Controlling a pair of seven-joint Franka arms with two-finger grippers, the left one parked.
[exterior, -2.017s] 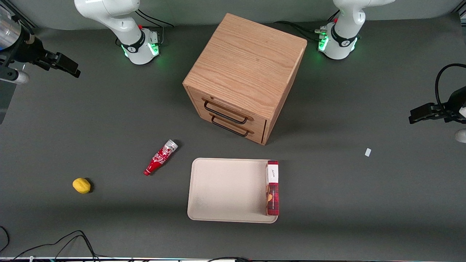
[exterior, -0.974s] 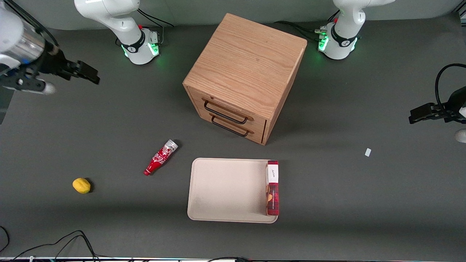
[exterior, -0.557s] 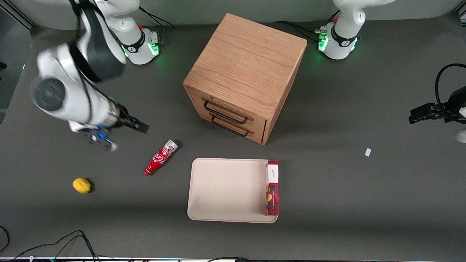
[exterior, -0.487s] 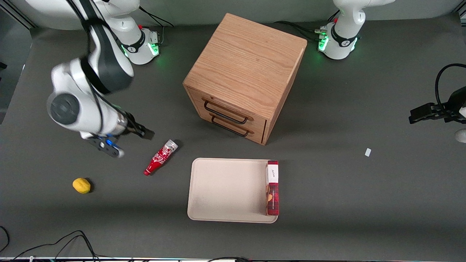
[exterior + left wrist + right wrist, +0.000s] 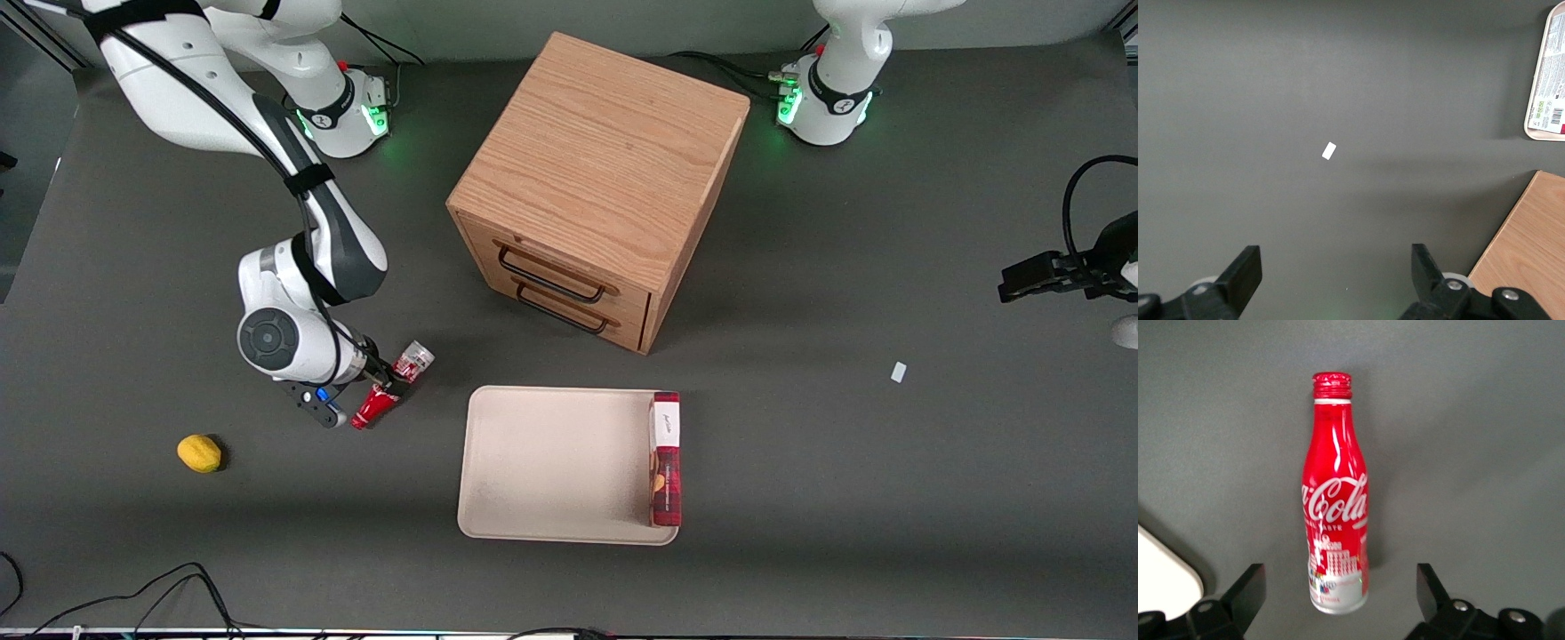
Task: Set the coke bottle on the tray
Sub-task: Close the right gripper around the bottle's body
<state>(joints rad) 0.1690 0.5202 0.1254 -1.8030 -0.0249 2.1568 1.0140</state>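
The coke bottle [image 5: 377, 407] is a slim red bottle with white script and a silvery base, lying on the grey table beside the tray [image 5: 551, 462]. In the right wrist view the coke bottle [image 5: 1335, 500] lies lengthwise, its base end between the two fingers. My right gripper [image 5: 388, 384] hovers over the bottle's middle, open and empty, one finger on each side and apart from it; in the right wrist view the gripper [image 5: 1340, 593] shows wide open. The beige tray's rounded corner [image 5: 1165, 577] shows close by.
A red plaid box [image 5: 666, 458] lies on the tray's edge toward the parked arm. A wooden two-drawer cabinet [image 5: 596, 178] stands farther from the camera than the tray. A lemon [image 5: 199, 452] lies toward the working arm's end. A small white scrap [image 5: 899, 372] lies toward the parked arm.
My right arm has swung in from the table's edge and come down over the coke bottle. The bottle, tray and box have not moved.
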